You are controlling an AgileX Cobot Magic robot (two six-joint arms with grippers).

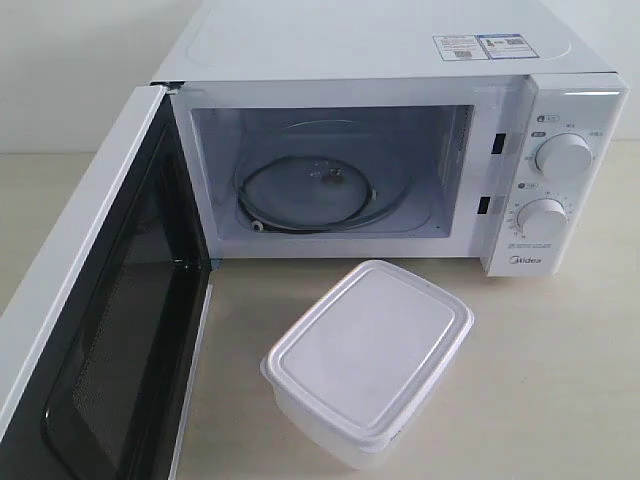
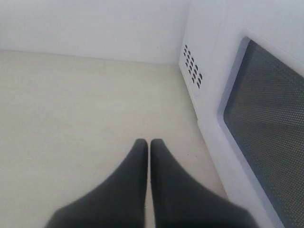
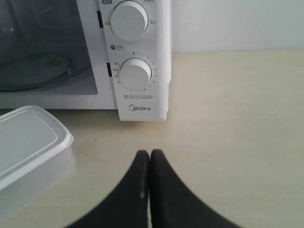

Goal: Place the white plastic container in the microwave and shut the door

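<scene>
Left pincer (image 2: 148, 145): pressed together, tips meeting, pinches nothing. Points across the table (image 2: 71, 118) toward a pale wall (image 2: 95, 23). Close beside it, not touching: the outer face of the door (image 2: 223, 137), swung wide open, with its dark mesh window (image 2: 266, 123). Farther ahead of the tips, past the door: the side of the microwave (image 1: 400, 40), with a patch of vent holes (image 2: 192, 66).

Right pincer (image 3: 149, 154): also pressed together, pinches nothing. Straight ahead of it, well apart: the microwave's control panel with two round dials (image 3: 129, 20), one above the other.

Container (image 1: 368, 360): not yet inside. Sits on the table in front of the open cavity, lid (image 1: 370, 340) on, turned at an angle to the microwave front. Lies ahead of the right pincer and off toward the cavity side, apart from the tips. Lies on the far side of the door from the left pincer, hidden from its camera.

Inside the cavity: only the glass turntable (image 1: 320, 195).
</scene>
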